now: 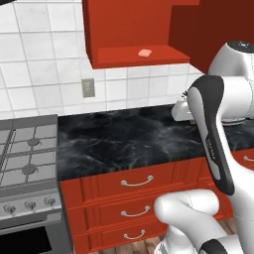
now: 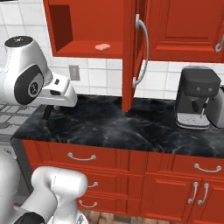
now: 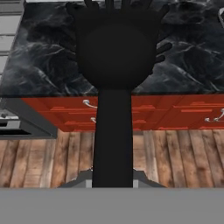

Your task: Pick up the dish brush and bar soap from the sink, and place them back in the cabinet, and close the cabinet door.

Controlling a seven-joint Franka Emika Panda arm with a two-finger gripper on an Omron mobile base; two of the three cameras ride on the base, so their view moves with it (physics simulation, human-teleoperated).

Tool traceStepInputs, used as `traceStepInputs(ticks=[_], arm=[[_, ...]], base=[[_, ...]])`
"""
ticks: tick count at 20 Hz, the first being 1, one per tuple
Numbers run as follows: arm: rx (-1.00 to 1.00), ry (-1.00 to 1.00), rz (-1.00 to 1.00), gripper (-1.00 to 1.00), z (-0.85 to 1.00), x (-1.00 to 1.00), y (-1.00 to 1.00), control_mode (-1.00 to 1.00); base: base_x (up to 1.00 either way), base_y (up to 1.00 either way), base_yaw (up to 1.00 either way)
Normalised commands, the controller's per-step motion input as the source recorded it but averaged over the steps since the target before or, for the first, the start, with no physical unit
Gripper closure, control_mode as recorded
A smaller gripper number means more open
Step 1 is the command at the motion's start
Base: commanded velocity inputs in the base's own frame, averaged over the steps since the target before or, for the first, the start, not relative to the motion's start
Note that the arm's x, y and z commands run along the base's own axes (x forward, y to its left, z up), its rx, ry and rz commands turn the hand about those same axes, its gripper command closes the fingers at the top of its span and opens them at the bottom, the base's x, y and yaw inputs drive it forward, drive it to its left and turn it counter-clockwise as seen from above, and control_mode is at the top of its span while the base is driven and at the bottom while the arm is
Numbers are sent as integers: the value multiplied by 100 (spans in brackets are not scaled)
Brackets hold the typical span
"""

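— While my arm fills the right side of the left base view, what sits in the cabinet (image 1: 134,30)?

— At the top centre, its open red compartment holds the bar soap (image 1: 144,52), lying flat on the shelf. Below it stretches the black marble counter (image 1: 119,144).

— And from the right base view?

— Same soap, upper left of centre, on the shelf floor. The cabinet door (image 2: 131,52) stands swung out, edge-on at the top middle, its silver bar handle (image 2: 142,50) facing right. A coffee machine (image 2: 197,98) stands on the counter at the right.

— Your pincer?

— In the hand view, my gripper (image 3: 113,181) is clamped on the dish brush (image 3: 114,78); the black handle rises from the bottom centre, the bristly head at the top, over the counter and red drawers (image 3: 175,111).
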Motion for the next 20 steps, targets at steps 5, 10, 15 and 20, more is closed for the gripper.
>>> traceStepInputs(ticks=[5, 10, 15, 20], arm=[[0, 0, 0, 100, 0, 0, 0, 100], [0, 0, 0, 100, 0, 0, 0, 100], [0, 0, 0, 100, 0, 0, 0, 100], [0, 0, 0, 100, 0, 0, 0, 100]], base=[[38, -29, 1], [38, -9, 0], [50, -13, 0], [33, -9, 1]])
